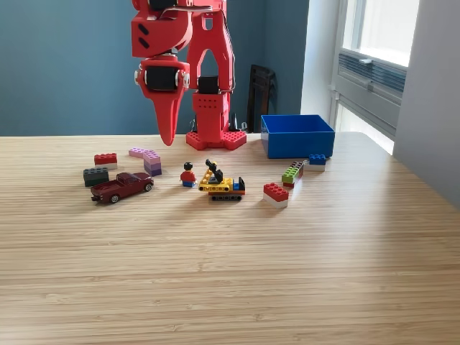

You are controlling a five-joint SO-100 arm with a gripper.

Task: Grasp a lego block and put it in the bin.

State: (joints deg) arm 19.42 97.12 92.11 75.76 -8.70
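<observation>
- I see the red arm's pincer (pixel 169 133) hanging point-down above the table (pixel 230 287), over the pink-and-purple bricks (pixel 147 158); its tips look drawn together, holding nothing.
- The blue bin (pixel 297 135) sits at the back, on the exterior view's right, just beside the red base (pixel 215 136).
- A blue brick (pixel 317 161) and a green-topped brick strip (pixel 292 173) lie just in front of the bin, with a red-and-white brick (pixel 276 194) nearer the camera.
- A minifigure (pixel 188 175), a yellow vehicle (pixel 221 184) and a dark red car (pixel 122 186) stand mid-table.
</observation>
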